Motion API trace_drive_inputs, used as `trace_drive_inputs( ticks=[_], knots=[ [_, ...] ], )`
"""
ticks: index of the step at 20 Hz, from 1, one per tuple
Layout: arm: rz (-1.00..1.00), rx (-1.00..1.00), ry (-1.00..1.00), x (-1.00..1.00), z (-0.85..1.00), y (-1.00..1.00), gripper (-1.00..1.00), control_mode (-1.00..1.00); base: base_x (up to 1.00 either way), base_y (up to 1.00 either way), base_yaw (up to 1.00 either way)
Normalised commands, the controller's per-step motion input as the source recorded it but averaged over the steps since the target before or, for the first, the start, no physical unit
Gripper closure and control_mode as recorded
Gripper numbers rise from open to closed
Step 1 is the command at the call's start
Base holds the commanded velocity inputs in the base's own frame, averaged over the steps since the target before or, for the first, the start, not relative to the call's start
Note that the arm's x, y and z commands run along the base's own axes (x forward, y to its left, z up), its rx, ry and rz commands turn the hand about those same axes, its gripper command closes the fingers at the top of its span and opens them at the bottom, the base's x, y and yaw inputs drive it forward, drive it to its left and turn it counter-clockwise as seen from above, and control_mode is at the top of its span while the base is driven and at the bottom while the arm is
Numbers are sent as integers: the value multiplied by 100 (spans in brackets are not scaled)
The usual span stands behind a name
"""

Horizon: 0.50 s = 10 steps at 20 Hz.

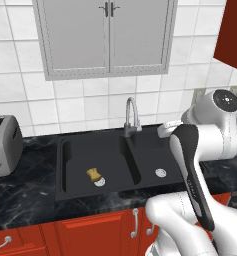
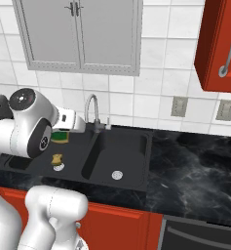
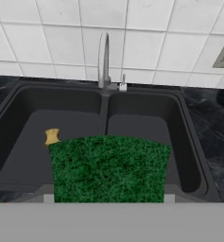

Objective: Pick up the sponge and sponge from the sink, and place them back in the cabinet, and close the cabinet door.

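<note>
My gripper [image 2: 61, 136] hangs in front of the black sink [image 2: 137, 134], about in line with its divider, shut on a yellow-green sponge [image 2: 60, 138] with a dark face. In the hand view that sponge [image 3: 108, 168] shows as a green scouring pad across the gripper [image 3: 108, 198]. The tan-yellow sponge [image 1: 95, 175] beside the white round drain lies on the floor of the left basin [image 3: 19, 142], and the same tan sponge [image 2: 57, 159] sits below the held one. The red wall cabinet [image 2: 212, 49] hangs at the upper right, its door [image 2: 219, 29] carrying a silver handle.
A curved silver faucet [image 1: 131, 116] rises behind the sink's divider. A grey double-door unit [image 1: 107, 35] hangs above it. A toaster [image 1: 2, 145] stands on the counter at the left. Red base cupboards [image 1: 90, 230] run below, and wall outlets [image 2: 178, 106] sit right of the sink.
</note>
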Motion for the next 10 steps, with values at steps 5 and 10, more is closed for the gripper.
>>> trace_drive_inputs(
  ticks=[5, 10],
  knots=[
    [0, 0, 0, 0, 0, 0, 100, 100, -17, 0, 0],
    [0, 0, 0, 0, 0, 0, 100, 100, -46, 0, -4]
  ],
)
